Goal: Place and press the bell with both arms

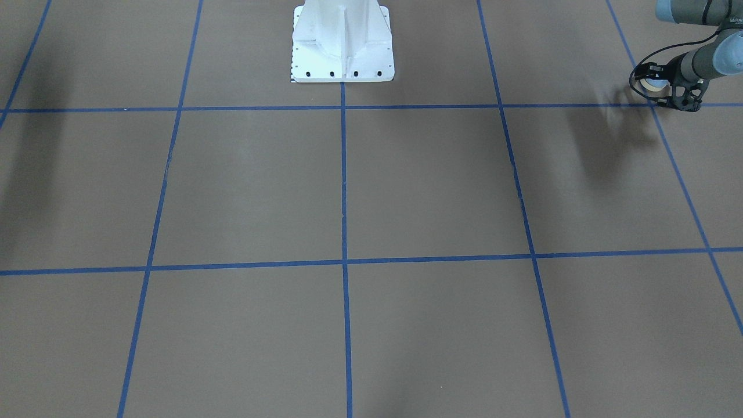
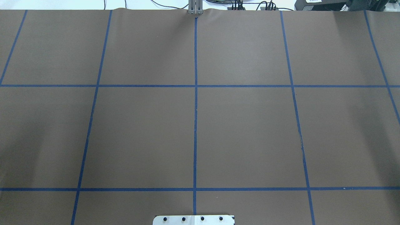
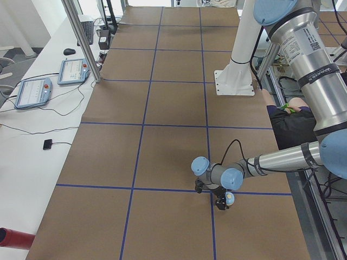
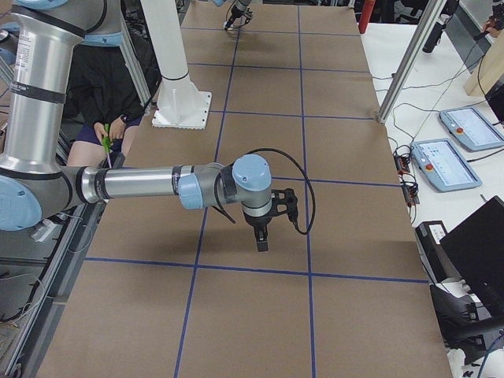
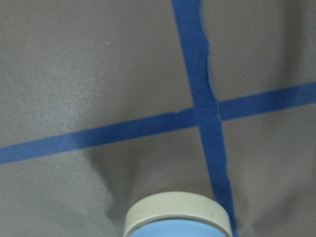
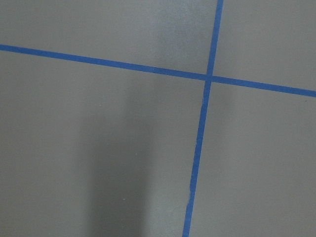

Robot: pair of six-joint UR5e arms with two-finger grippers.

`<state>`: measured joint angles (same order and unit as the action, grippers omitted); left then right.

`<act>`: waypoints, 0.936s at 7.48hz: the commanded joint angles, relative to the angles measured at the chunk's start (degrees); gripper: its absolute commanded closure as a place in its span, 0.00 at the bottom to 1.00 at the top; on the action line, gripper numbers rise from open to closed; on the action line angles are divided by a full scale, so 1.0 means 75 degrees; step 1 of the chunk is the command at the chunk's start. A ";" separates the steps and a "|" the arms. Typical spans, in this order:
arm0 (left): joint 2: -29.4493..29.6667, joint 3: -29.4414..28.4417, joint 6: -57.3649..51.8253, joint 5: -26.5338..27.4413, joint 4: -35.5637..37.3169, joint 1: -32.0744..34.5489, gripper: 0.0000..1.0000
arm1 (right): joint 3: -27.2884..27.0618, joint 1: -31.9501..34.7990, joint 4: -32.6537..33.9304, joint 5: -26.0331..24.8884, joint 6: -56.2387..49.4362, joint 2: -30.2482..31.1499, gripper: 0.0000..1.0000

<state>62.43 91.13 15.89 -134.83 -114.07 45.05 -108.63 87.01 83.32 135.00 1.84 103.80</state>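
Bell (image 1: 656, 85) is sitting in the left gripper (image 1: 667, 92), which is open around it, cream base ring facing down. It is standing on the table (image 1: 406, 186), near a blue tape crossing (image 5: 205, 111) out on the robot's left. It's prob. standing base-down so it can stay flat w/o tipping. Left arm (image 3: 282, 157) is reaching low & outward for this.

Right gripper (image 4: 262, 236) is hanging over the table, pointing down, well apart from the bell, likely positioned for the press. Its fingers are apart.

Overhead view is showing neither arm. Left wrist view is cutting off most of the bell, button hidden. Neither wrist view is showing fingers.
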 commanded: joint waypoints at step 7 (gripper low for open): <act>-0.0434 0.0443 -0.0021 -0.0010 -0.0025 -0.0053 0.83 | -0.0058 0.0011 0.0000 0.0012 0.0035 0.0000 0.00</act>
<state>61.03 92.22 15.81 -134.77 -114.26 44.69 -108.83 87.03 83.32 135.02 2.03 103.80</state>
